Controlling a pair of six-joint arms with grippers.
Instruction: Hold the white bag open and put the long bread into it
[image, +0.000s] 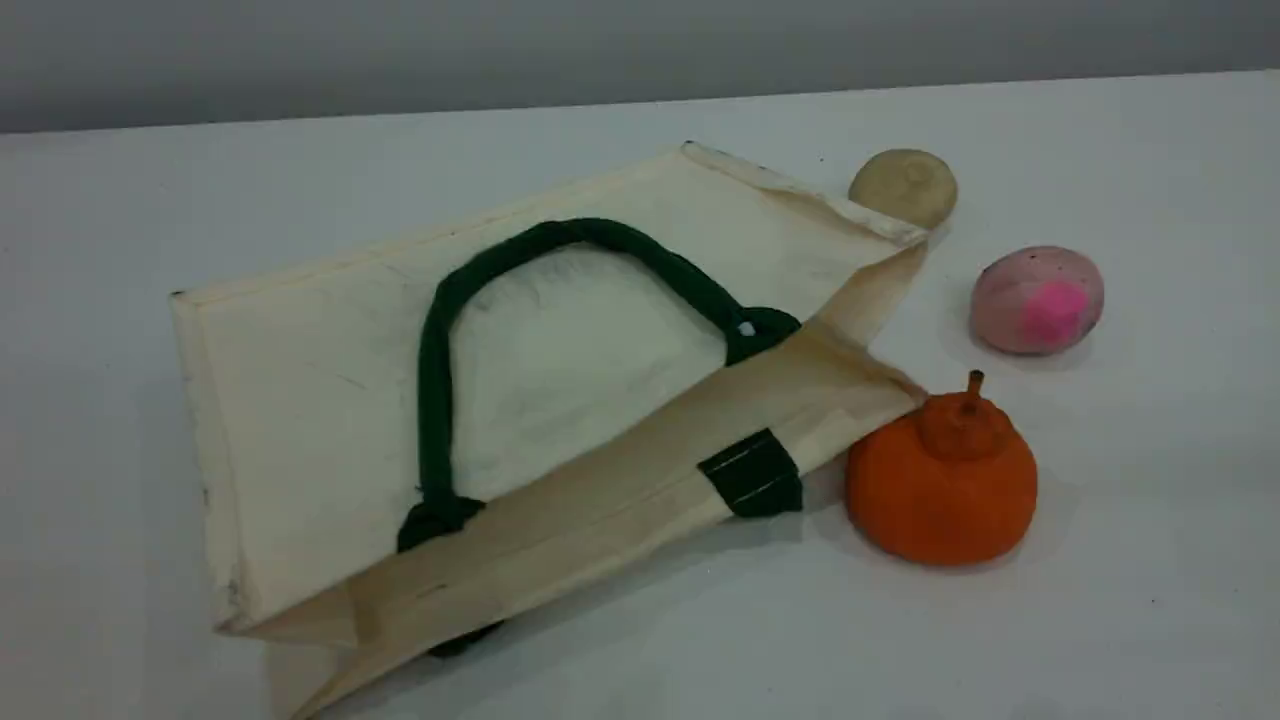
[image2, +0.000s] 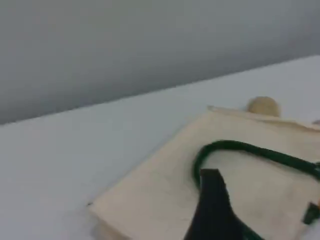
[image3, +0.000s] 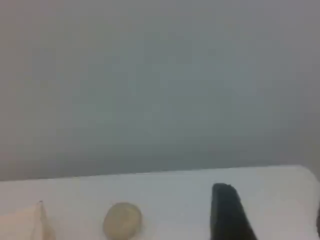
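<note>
The white bag (image: 330, 400) lies flat on its side on the table, and its mouth faces the front right, towards the orange pumpkin. One green rope handle (image: 436, 380) rests folded back on the bag's upper face. The long bread is not in any view. Neither arm appears in the scene view. In the left wrist view a dark fingertip (image2: 212, 200) hovers over the bag (image2: 165, 190) near its handle (image2: 235, 146), holding nothing. The right wrist view shows a dark fingertip (image3: 226, 207) above the table, with a corner of the bag (image3: 30, 225) at the far left.
A small round beige bun (image: 903, 187) sits just past the bag's far corner, also visible as the bun (image2: 263, 106) and bun (image3: 123, 219). A pink ball (image: 1037, 300) and an orange pumpkin-shaped item (image: 942, 480) lie to the bag's right.
</note>
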